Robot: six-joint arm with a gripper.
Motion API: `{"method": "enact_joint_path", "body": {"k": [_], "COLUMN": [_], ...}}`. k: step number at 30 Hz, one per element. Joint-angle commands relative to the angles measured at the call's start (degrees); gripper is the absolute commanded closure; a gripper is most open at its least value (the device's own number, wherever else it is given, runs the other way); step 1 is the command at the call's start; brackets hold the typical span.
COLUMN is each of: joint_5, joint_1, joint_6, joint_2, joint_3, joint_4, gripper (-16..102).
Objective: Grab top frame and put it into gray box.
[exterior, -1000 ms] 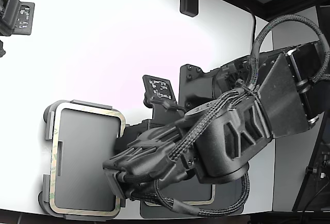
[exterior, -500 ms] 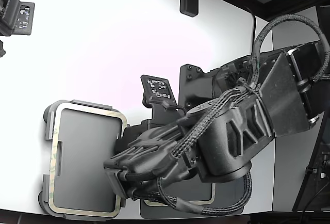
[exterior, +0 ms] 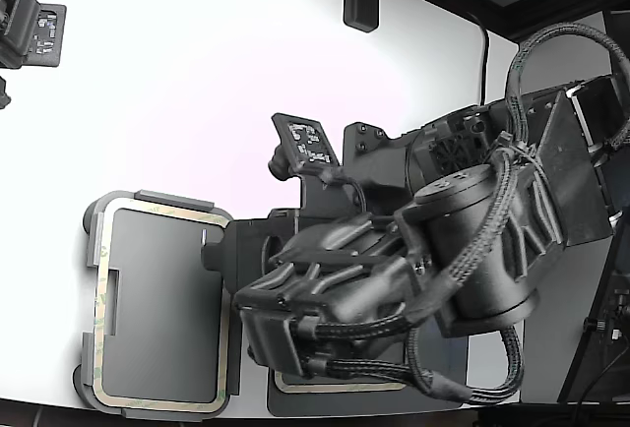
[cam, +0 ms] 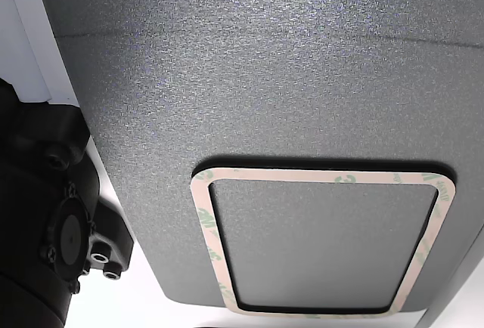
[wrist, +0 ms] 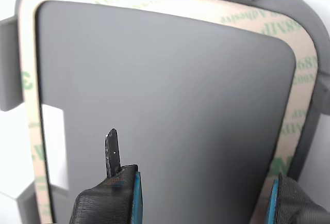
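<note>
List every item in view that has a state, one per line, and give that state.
top frame: lying flat in the gray box, along its rim, not held.
gray box: flat on the white table, holding the top frame.
gripper: open, empty, fingers apart above the box.
second tan frame: lying flat on top of the dark gray mat.
dark gray mat: lying flat.

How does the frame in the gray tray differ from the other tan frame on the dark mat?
The frame in the tray lies on the rim of the light gray tray; the other frame lies on the surface of the dark textured mat. In the exterior view the tray's frame shows nearly whole, while the arm hides most of the other. The open gripper hangs over the tray's frame only. Both are thin, tan, rounded rectangles with green print.
</note>
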Motion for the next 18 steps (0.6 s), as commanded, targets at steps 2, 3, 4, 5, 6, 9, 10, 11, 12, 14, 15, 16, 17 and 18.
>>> {"method": "enact_joint_path", "body": {"k": [2, 3, 4, 5, 6, 9, 10, 11, 12, 14, 15, 16, 17, 18], "joint_5": [8.44, 10.9, 12.83, 13.62, 13.71, 13.97, 13.54, 12.48, 11.43, 9.49, 8.35, 7.38, 6.68, 5.71], "joint_1": [-0.7, -0.7, -0.97, -1.58, -2.37, -5.1, -6.24, -7.73, -9.14, -12.13, -13.8, -15.12, -16.35, -17.67], "joint_6": [-21.62, -26.63, -31.73, -37.18, -43.07, -58.8, -62.93, -67.06, -71.19, -78.66, -81.65, -84.73, -87.71, -90.53], "joint_2": [6.94, 8.79, 10.99, 13.27, 15.47, 22.24, 24.87, 27.69, 30.59, 36.74, 39.46, 41.84, 44.38, 47.2], "joint_3": [1.67, 3.25, 5.36, 7.29, 9.14, 14.85, 17.23, 19.69, 22.24, 27.86, 30.41, 32.78, 35.51, 38.67], "joint_4": [-2.55, -3.87, -5.54, -7.12, -8.44, -11.43, -12.92, -14.33, -16.0, -19.51, -20.92, -22.06, -23.29, -24.87], "gripper": [-14, -14, -14, -14, -14, -14, -14, -14, -14, -14, -14, -14, -14, -14]}}
